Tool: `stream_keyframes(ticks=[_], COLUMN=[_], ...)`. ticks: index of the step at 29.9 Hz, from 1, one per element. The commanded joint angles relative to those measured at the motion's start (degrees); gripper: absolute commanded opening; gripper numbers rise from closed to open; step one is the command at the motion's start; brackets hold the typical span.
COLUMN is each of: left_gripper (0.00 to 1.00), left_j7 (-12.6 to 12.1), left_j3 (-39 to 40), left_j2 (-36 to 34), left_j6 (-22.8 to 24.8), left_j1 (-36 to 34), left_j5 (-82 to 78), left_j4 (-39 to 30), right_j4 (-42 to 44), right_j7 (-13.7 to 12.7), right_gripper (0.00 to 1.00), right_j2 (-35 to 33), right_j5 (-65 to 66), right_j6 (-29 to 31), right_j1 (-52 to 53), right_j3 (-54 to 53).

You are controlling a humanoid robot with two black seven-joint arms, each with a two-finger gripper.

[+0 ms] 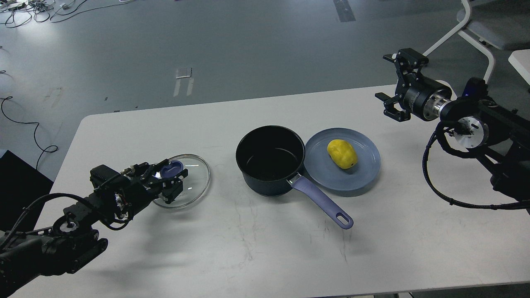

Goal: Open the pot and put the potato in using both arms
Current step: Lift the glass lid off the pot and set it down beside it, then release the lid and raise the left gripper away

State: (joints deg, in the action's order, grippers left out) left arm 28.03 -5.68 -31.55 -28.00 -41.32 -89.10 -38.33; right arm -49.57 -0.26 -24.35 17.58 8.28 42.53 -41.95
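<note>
The pot stands open at the table's middle, its inside black and empty, its purple handle pointing to the front right. The yellow potato lies on the grey-blue plate just right of the pot. The glass lid is low at the table's left, flat on or just above the surface. My left gripper is shut around the lid's purple knob. My right gripper is open and empty above the table's far right corner, well away from the potato.
The white table ends close behind my right gripper. A white chair stands off the far right corner. Cables lie on the floor at the far left. A dark box sits left of the table.
</note>
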Motion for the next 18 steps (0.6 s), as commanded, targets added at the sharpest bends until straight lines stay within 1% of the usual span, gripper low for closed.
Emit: stream_keyframes(ticks=[1, 4, 8, 11, 12, 13, 15, 16, 18], left_gripper=[0.98, 0.98, 0.98, 0.98, 0.98, 0.98, 0.98, 0.98, 0.98], left_j7=[0.0, 0.0, 0.0, 0.0, 0.0, 0.0, 0.0, 0.0, 0.0], left_j3=[0.3, 0.1, 0.4, 1.5, 3.1, 3.1, 4.2, 4.5, 4.6], left_j2=[0.7, 0.7, 0.8, 0.3, 0.2, 0.2, 0.2, 0.2, 0.8], left_j6=[0.0, 0.0, 0.0, 0.0, 0.0, 0.0, 0.0, 0.0, 0.0], left_j1=[-0.3, -0.9, -1.6, -5.3, -6.9, -6.9, -9.9, -10.8, -15.5], left_j5=[3.0, 7.7, 9.9, 14.6, 19.5, 19.6, 29.6, 31.6, 40.0], left_j4=[0.0, 0.0, -0.6, -2.7, -4.3, -4.3, -6.1, -6.7, -7.6], right_j4=[0.0, 0.0, -0.1, -0.4, -0.4, -0.4, -0.8, -0.8, -1.8], right_j7=[0.0, 0.0, 0.0, 0.1, 0.8, 0.8, 4.4, 5.3, 8.2], right_gripper=[1.0, 1.0, 1.0, 1.0, 1.0, 1.0, 1.0, 1.0, 1.0], right_j2=[0.0, 0.0, 0.0, 0.0, -0.1, -0.1, -0.1, -0.1, -0.1], right_j5=[0.0, 0.0, 0.0, 0.3, 1.3, 1.3, 8.2, 10.6, 20.7], right_j6=[0.1, 0.1, 0.2, 0.4, 0.4, 0.4, 0.4, 0.4, 0.4], right_j1=[0.0, 0.0, 0.0, 0.4, 1.1, 1.1, 2.4, 2.7, 3.4], right_j3=[0.1, 0.1, 0.4, 2.1, 3.6, 3.6, 5.6, 5.9, 7.9])
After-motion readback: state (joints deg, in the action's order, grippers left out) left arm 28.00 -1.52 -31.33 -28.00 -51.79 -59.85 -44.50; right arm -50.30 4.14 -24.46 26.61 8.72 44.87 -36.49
